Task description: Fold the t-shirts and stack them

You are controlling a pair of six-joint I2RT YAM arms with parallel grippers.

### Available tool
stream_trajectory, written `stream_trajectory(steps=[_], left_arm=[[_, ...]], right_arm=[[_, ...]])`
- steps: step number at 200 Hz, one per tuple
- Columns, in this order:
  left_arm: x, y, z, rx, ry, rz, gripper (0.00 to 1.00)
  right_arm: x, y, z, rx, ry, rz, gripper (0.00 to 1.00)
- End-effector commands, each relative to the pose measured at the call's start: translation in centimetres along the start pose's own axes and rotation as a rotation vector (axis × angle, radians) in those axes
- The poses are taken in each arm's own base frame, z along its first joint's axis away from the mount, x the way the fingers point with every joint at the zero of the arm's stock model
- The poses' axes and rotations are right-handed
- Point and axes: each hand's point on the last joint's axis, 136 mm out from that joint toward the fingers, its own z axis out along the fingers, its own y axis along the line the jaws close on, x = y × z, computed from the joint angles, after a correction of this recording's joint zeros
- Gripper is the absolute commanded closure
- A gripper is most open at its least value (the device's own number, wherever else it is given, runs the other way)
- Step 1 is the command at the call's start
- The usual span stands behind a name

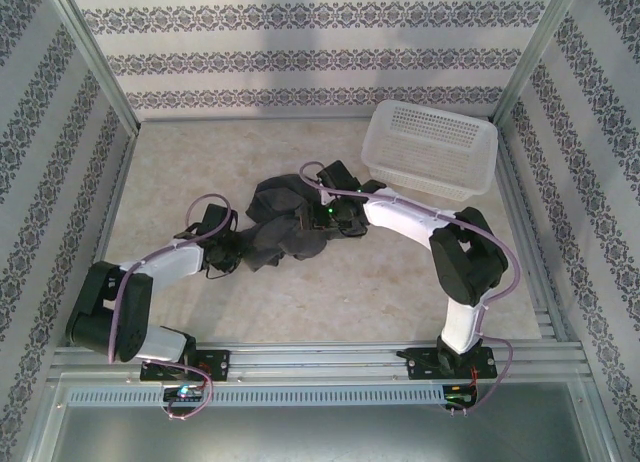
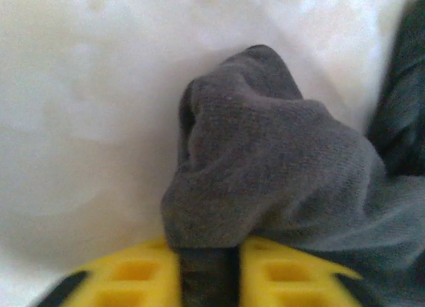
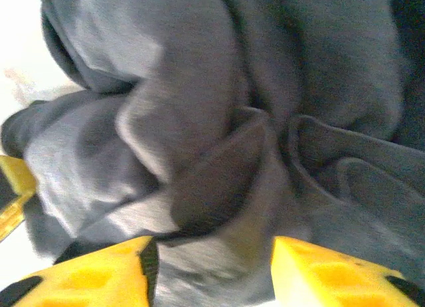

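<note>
A dark charcoal t-shirt [image 1: 285, 224] lies crumpled in the middle of the table. My left gripper [image 1: 226, 245] is at its left edge. In the left wrist view that gripper [image 2: 209, 257] is shut on a bunched fold of the t-shirt [image 2: 265, 161], with its yellow fingers [image 2: 133, 274] pressed close on the cloth. My right gripper [image 1: 336, 214] is at the shirt's right side. In the right wrist view that gripper [image 3: 212, 257] stands open, its yellow fingers [image 3: 99, 270] apart on either side of a ridge of the t-shirt [image 3: 199, 88].
A white mesh basket [image 1: 432, 147] stands at the back right, close behind the right arm. The beige table [image 1: 200, 162] is bordered by patterned walls and metal posts. A metal rail [image 1: 330, 360] runs along the near edge.
</note>
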Motion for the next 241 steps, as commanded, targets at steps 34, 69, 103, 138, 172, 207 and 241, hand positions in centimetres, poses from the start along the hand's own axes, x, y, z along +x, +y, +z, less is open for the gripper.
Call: stream_trajectory(steps=[34,69,103,138,172,207,241], left_arm=[[-3.4,-4.3,-4.5,0.096,-0.164,0.066,1.0],[-6.2,-8.1,-10.5,0.175,-0.302,0.156,1.0],[-7.7,-9.5,-12.9,0.225,-0.369,0.163,1.0],[-8.0,-10.9,-14.0,0.298,-0.364,0.156,1.0],[-8.9,-14.4,-18.4,0.382,-0.412,0.228,1.0],[-9.1,-18.0,-22.8,0.497,-0.427,0.285,1.0],[-8.4,-24.3,-29.0,0.715,-0.445,0.408,1.0]], right_arm=[[-1.0,0.5,-1.3,-0.028,-0.008,0.069,1.0],[-5.8,-1.6,-6.0,0.009,-0.166,0.118,1.0],[-10.5,-4.6,-5.1,0.083,-0.156,0.167,0.6],[-14.9,-9.3,-3.0,0.274,-0.216,0.216,0.7],[-18.0,-15.9,-4.7,0.402,-0.298,0.331,0.75],[-20.0,-19.8,-7.2,0.453,-0.304,0.356,0.76],[-22.0,-16.2,-9.6,0.351,-0.362,0.268,0.73]])
